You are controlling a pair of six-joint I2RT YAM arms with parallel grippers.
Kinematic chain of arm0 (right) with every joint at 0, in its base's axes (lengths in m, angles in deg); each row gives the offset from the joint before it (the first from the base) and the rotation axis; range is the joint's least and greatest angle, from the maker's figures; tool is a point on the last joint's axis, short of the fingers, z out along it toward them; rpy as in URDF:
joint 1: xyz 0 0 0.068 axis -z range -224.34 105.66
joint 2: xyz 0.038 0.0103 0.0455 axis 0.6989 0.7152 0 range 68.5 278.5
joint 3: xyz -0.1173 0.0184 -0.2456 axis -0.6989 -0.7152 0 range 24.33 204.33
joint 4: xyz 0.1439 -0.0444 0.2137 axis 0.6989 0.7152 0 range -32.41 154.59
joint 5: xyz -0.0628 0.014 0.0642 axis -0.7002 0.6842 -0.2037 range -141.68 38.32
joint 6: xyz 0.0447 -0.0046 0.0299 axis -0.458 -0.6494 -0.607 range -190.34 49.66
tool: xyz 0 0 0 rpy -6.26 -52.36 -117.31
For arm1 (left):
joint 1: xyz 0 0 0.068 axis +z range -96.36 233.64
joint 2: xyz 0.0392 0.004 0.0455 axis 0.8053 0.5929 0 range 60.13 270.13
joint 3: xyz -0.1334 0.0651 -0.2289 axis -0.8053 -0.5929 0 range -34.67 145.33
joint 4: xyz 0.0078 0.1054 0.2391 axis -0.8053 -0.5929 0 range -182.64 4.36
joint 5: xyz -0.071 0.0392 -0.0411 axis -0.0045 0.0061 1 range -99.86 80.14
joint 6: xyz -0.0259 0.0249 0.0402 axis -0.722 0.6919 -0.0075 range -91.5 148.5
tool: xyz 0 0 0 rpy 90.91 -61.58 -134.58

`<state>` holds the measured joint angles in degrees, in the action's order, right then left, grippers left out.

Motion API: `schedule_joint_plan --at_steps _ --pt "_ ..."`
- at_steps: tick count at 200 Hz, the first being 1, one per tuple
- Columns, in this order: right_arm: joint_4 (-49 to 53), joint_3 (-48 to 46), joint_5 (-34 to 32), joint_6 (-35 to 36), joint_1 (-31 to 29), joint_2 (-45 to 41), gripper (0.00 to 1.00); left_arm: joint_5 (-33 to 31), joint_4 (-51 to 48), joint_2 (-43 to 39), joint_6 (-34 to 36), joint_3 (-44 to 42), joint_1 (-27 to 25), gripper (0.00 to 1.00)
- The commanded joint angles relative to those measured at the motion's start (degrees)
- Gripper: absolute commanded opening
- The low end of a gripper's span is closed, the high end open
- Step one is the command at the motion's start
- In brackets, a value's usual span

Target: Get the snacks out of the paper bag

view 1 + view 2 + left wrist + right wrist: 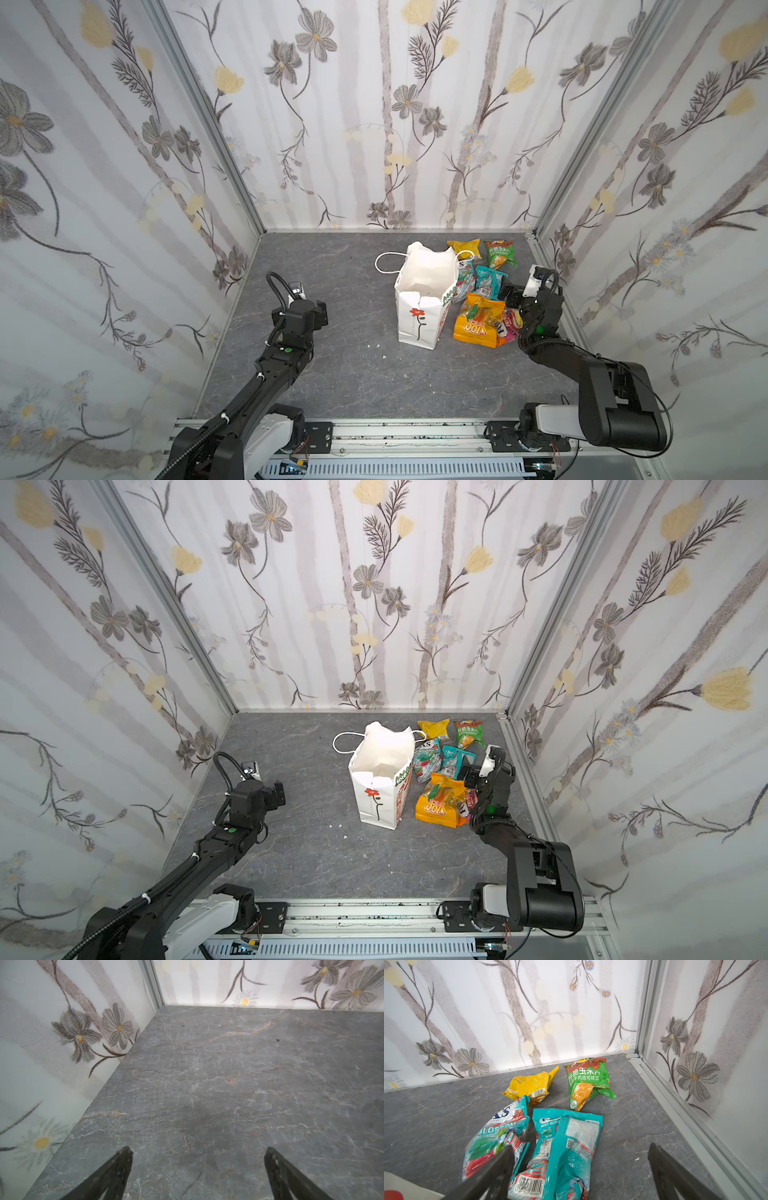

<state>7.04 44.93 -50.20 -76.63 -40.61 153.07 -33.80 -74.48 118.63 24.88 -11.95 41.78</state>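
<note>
- Snacks (490,282): lie out on table (353,374), clustered just right of bag (419,320) and close around right gripper (581,1149).
- Right gripper: hangs low over the cluster, jaws wide apart, clamped on none of the packets.
- Directly below it: teal packet (571,1147), crumpled, barcode end nearest the camera in the wrist view.
- Beside that: white-teal packet (496,1132), partly hidden behind one finger (492,1172) in the wrist view; cannot tell whether touched.
- Farther out, near back wall (508,1012): yellow packet (529,1084) and green packet (587,1080), side by side, not touching each other.
- Toward the arm's base, in both top views: orange packet (478,328) marked "100", flat on table, just beside teal packet and near bag.
- Bag: stands upright near the table's middle, mouth open, red flower on its front side, white-teal packet up against its right side.
- Left gripper (198,1150): hovers over bare table at the left, jaws wide apart, well apart from bag and snacks.
</note>
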Motion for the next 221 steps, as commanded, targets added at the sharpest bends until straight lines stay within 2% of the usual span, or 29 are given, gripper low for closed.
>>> schedule_joint_plan --at_steps 1,10,19,35,51,57,75,97,120,152,161,169,179,221 --pt "-12.0 -3.6 4.8 3.3 -0.4 -0.9 0.99 3.1 15.3 5.3 1.5 -1.8 2.0 1.0" --pt "-14.8 -5.1 3.9 3.7 -1.0 -0.7 0.99 4.0 19.2 8.0 0.5 -2.4 2.7 1.0" --pt "-17.6 -6.5 -0.8 3.7 -2.4 0.1 0.99 3.8 22.6 10.4 -0.7 -2.8 3.0 1.0" --pt "-29.6 -11.1 -4.3 3.1 -3.1 2.4 0.99 3.7 26.1 14.2 -2.1 -2.4 3.5 1.0" --pt "-26.1 -10.8 -7.5 2.3 -3.3 0.9 0.99 4.5 28.6 18.2 -1.5 -1.7 3.8 1.0" --pt "-25.7 -10.6 -8.1 2.5 -3.5 0.8 0.99 5.1 26.5 18.8 -1.3 -0.5 4.0 1.0" --pt "-27.0 -10.3 -6.2 3.5 -3.7 1.8 0.99 9.3 26.4 20.3 2.8 0.9 4.2 1.0" --pt "-25.5 -9.5 -3.4 4.6 -3.7 1.9 0.99 11.1 29.3 21.1 5.3 0.4 4.5 1.0" --pt "-25.6 -9.5 -3.2 4.7 -3.7 2.0 0.99 14.1 32.3 22.8 7.5 0.3 5.4 1.0" --pt "-25.6 -9.5 -3.2 4.7 -3.7 2.0 0.99 18.6 43.5 32.1 2.7 -0.9 11.1 1.0" --pt "-25.4 -9.5 -3.2 4.6 -3.7 2.0 0.99 19.7 39.8 30.9 2.4 -0.3 11.4 1.0" --pt "-25.4 -9.5 -3.3 4.6 -3.7 1.9 0.99 20.2 43.5 31.9 2.6 -1.0 11.7 1.0" --pt "-25.4 -9.5 -3.2 4.7 -3.7 1.9 0.99 20.4 40.9 31.2 2.3 -0.6 11.7 1.0" --pt "-25.3 -9.4 -3.2 4.6 -3.7 2.0 0.99 19.6 42.1 31.5 2.5 -0.7 11.6 1.0"
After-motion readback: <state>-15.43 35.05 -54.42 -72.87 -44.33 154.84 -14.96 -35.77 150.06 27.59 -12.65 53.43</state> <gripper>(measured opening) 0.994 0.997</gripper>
